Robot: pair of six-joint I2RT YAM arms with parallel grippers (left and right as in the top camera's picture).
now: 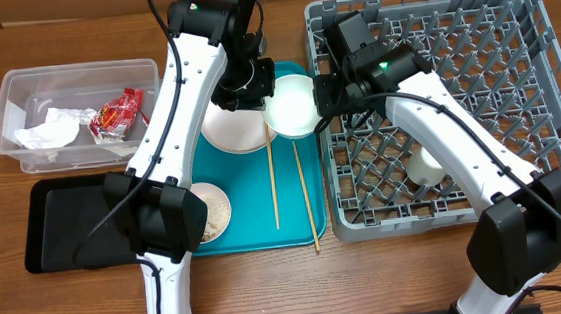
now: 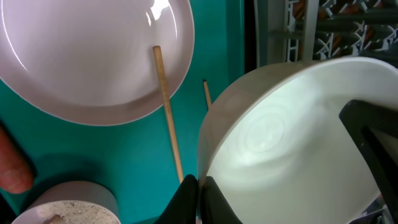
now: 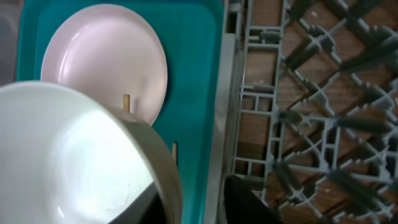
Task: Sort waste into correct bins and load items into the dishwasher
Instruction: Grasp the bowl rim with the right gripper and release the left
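My left gripper (image 1: 255, 91) (image 2: 199, 194) is shut on the left rim of an empty white bowl (image 1: 292, 106) (image 2: 292, 143), held over the teal tray's right edge. My right gripper (image 1: 324, 98) (image 3: 196, 202) is open and straddles the bowl's (image 3: 68, 155) right rim, one finger inside and one outside. The white plate (image 1: 230, 129) (image 2: 87, 56) (image 3: 106, 59) lies on the teal tray. Two chopsticks (image 1: 274, 183) (image 2: 168, 118) lie below it. A bowl with rice scraps (image 1: 211, 211) (image 2: 62, 208) sits at the tray's front left. A carrot piece (image 2: 12, 168) lies beside it. The grey rack (image 1: 473, 52) (image 3: 311, 93) holds a white cup (image 1: 425, 169).
The clear tub (image 1: 15, 93) at far left holds a crumpled napkin (image 1: 48, 130) and a red wrapper (image 1: 117, 115). The black tray (image 1: 65, 224) lies in front of it. The teal tray (image 1: 251, 225) sits between the bins and the rack.
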